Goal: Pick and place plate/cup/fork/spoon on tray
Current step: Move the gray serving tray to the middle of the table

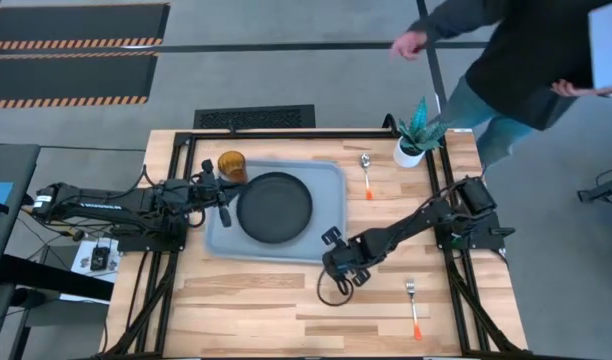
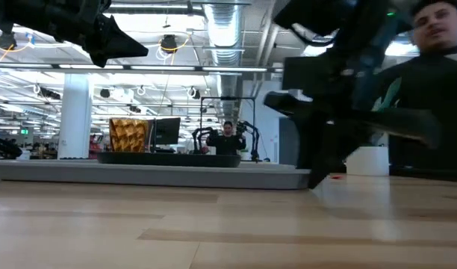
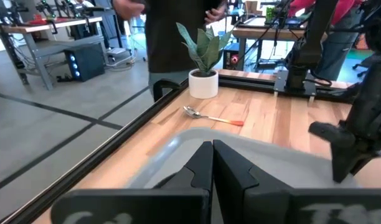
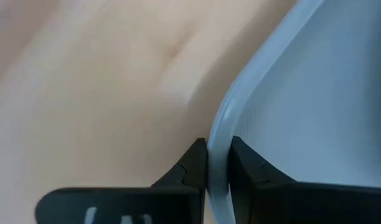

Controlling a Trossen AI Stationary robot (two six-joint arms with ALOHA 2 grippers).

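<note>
right gripper [image 4: 218,171] straddling the rim of the grey-blue tray [image 1: 326,175] at its near right corner; left gripper [image 3: 212,165] pressed together, empty, over the tray's left edge.

the tray lies mid-table, long axis running left to right, carrying the black plate [image 1: 274,207] and amber cup [image 1: 232,165]. any pull probably wants to be slow and level, so the dishes don't slide.
</note>
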